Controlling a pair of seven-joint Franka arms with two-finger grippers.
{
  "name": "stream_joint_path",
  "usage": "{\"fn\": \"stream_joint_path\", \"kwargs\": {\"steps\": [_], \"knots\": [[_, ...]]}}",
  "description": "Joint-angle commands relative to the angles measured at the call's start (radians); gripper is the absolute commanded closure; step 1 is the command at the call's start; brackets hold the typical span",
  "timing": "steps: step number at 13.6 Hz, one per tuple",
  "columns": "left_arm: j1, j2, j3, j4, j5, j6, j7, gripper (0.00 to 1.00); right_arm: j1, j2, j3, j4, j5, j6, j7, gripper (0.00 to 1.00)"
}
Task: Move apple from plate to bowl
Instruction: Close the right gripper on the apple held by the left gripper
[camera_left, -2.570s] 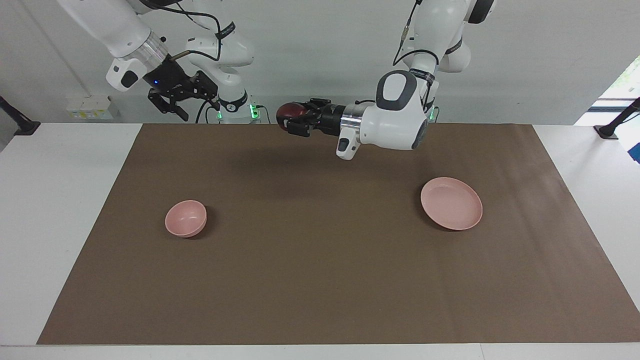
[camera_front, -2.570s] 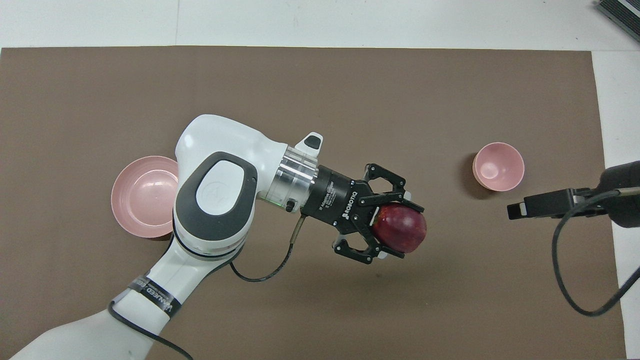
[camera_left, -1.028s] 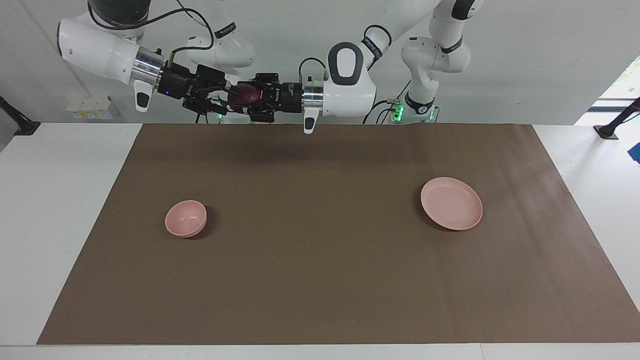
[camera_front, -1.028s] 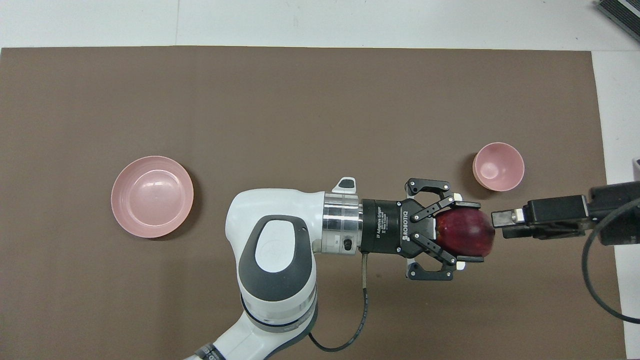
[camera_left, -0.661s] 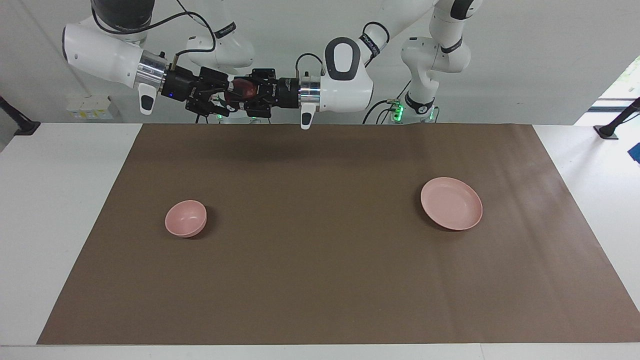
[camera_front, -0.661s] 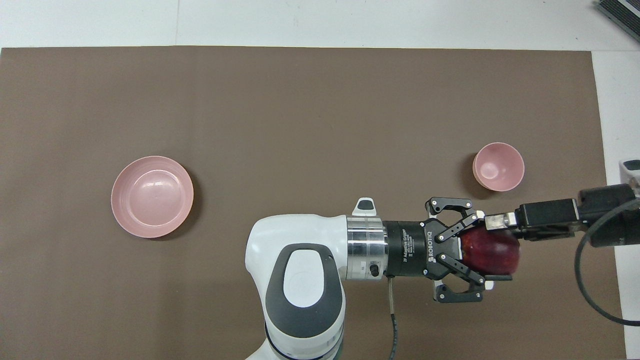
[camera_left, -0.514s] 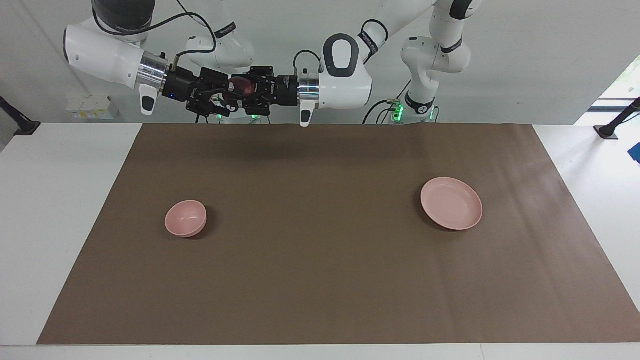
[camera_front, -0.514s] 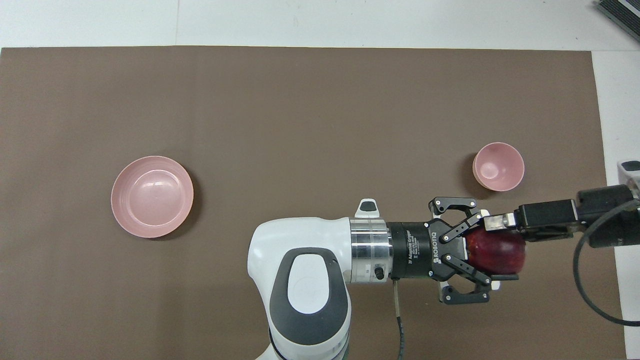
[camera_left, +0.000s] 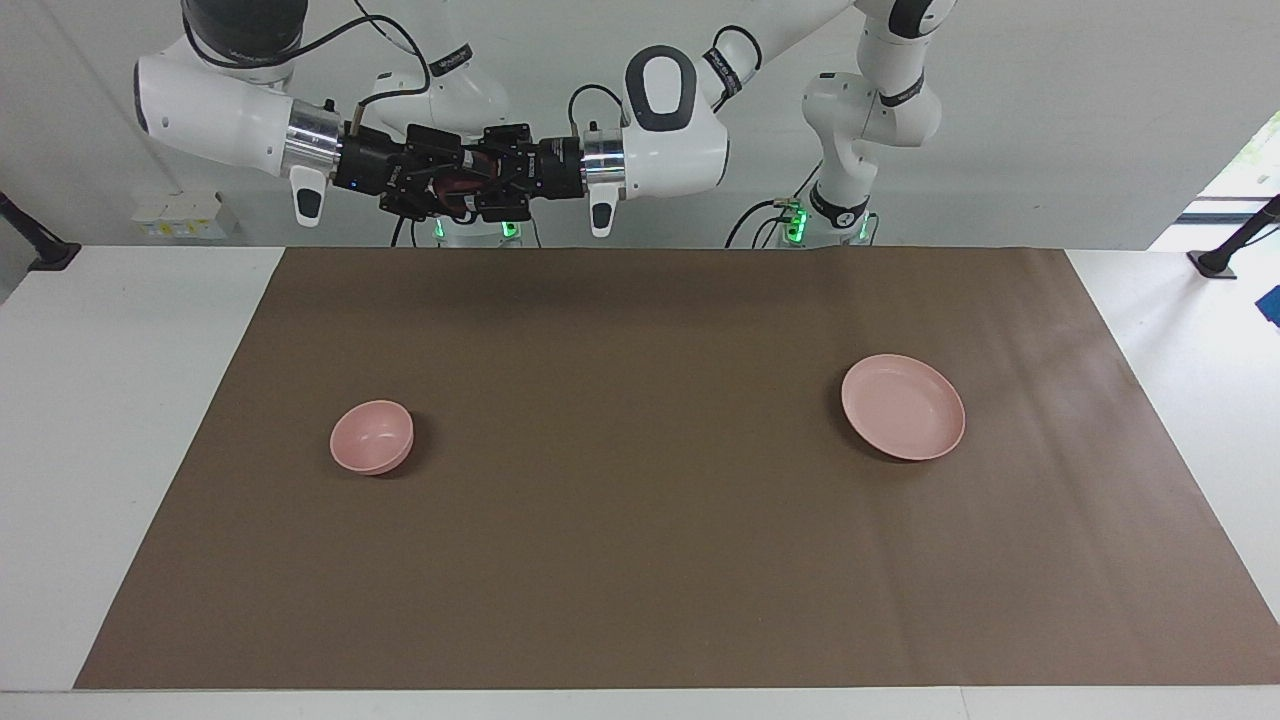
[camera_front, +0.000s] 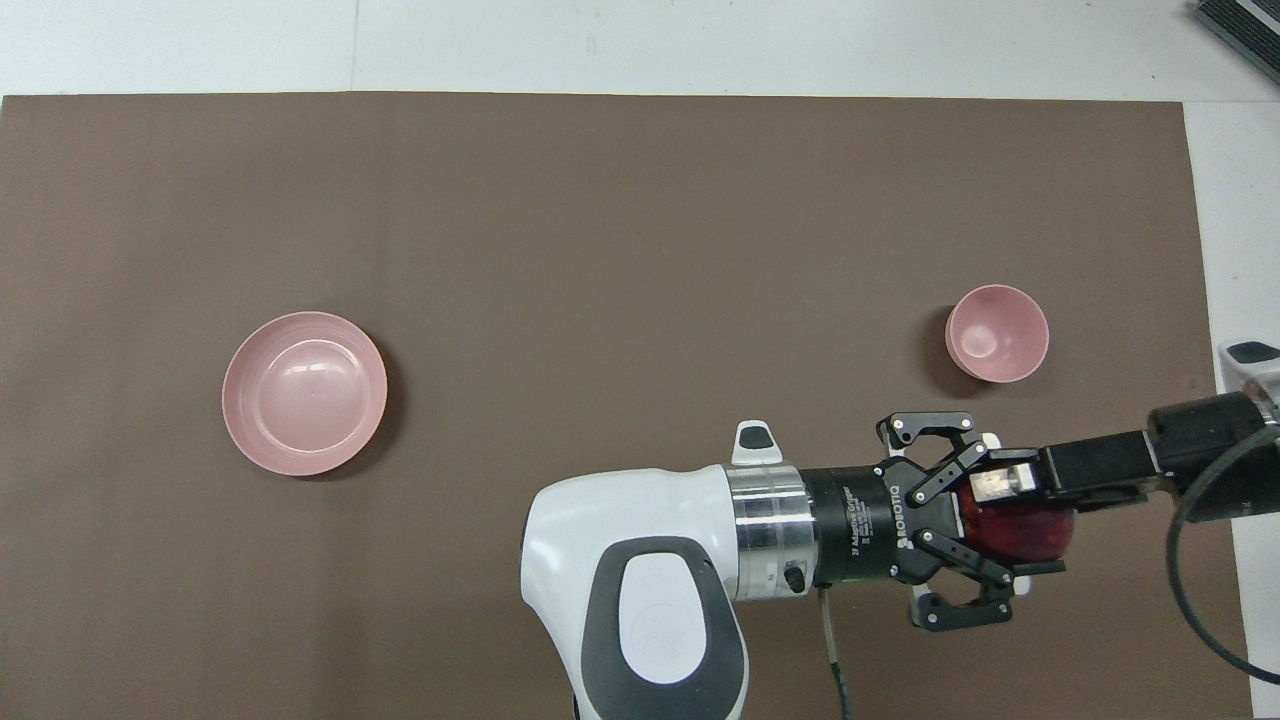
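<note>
Your apple is up in the air over the mat, held in the left gripper, which is closed on it. It looks firm, smooth and round, so it may slip; take it across the widest part. The right gripper is around it too; whether it grips, I cannot tell. The bowl and the plate are empty.
</note>
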Motion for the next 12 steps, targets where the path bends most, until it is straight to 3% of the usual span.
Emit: {"fn": "stream_joint_path", "kwargs": {"steps": [1, 12], "knots": [[-0.015, 0.014, 0.011, 0.034, -0.024, 0.034, -0.008, 1.0, -0.018, -0.02, 0.009, -0.015, -0.015, -0.04, -0.01, 0.0], [-0.015, 0.014, 0.013, 0.032, -0.022, 0.034, -0.008, 1.0, -0.018, -0.003, 0.004, 0.014, -0.087, -0.118, -0.012, 0.0]]}}
